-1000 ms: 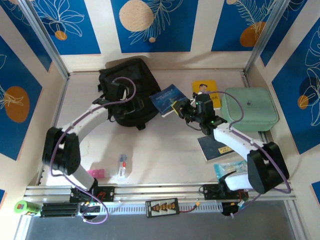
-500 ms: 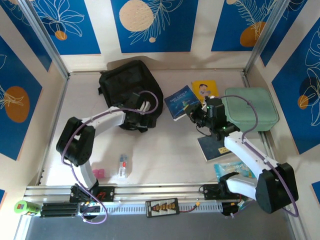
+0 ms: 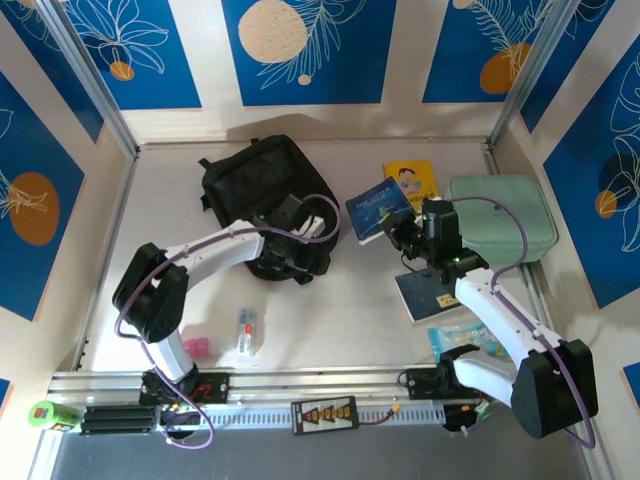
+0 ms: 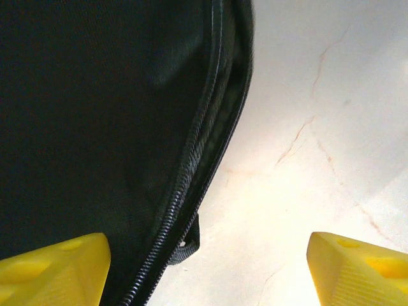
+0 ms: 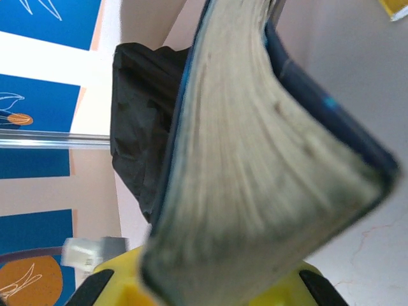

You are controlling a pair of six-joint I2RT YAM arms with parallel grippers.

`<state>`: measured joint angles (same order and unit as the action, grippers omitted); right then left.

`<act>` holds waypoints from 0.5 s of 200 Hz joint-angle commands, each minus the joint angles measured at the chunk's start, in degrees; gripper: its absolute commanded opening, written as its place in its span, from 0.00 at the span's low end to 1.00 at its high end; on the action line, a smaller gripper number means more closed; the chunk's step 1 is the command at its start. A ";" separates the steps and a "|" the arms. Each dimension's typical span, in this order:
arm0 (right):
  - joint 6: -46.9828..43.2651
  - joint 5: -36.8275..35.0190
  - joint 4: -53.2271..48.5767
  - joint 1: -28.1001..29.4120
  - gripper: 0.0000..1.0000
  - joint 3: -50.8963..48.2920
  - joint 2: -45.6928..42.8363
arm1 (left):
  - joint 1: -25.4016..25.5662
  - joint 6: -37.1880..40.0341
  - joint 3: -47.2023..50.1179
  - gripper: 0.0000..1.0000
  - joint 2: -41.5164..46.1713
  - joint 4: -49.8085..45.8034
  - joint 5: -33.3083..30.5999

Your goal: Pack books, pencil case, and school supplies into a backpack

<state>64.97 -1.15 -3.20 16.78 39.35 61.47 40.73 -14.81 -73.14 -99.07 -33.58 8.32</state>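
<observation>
The black backpack [image 3: 260,190] lies at the back left of the table. My left gripper [image 3: 303,262] hovers open at its near right edge. In the left wrist view the backpack's zipper [image 4: 191,166] runs between the yellow fingertips [image 4: 54,268], with bare table to the right. My right gripper [image 3: 405,232] is shut on the dark blue book [image 3: 380,208], held tilted above the table. The right wrist view has that book's page edge [image 5: 255,159] close up, with the backpack [image 5: 137,127] behind it. A yellow book [image 3: 412,180] lies flat behind it, and a dark flat book [image 3: 425,295] lies under the right arm.
A mint-green rounded case [image 3: 500,220] sits at the right. A light blue packet [image 3: 465,340] lies near the right base. A pink item [image 3: 193,347] and a small tube [image 3: 245,335] lie at the near left. Metal frame posts stand at the back corners.
My left gripper has moved from on top of the backpack to its near right edge. The right gripper has carried the blue book to the right.
</observation>
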 commanded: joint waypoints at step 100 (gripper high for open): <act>-0.19 0.92 1.53 -1.11 0.02 -1.40 -2.85 | -3.46 12.63 -26.66 0.51 -17.84 -15.87 4.81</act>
<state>64.99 -1.13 -4.32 15.92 37.76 60.05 37.60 -4.75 -95.68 -114.91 -44.27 10.59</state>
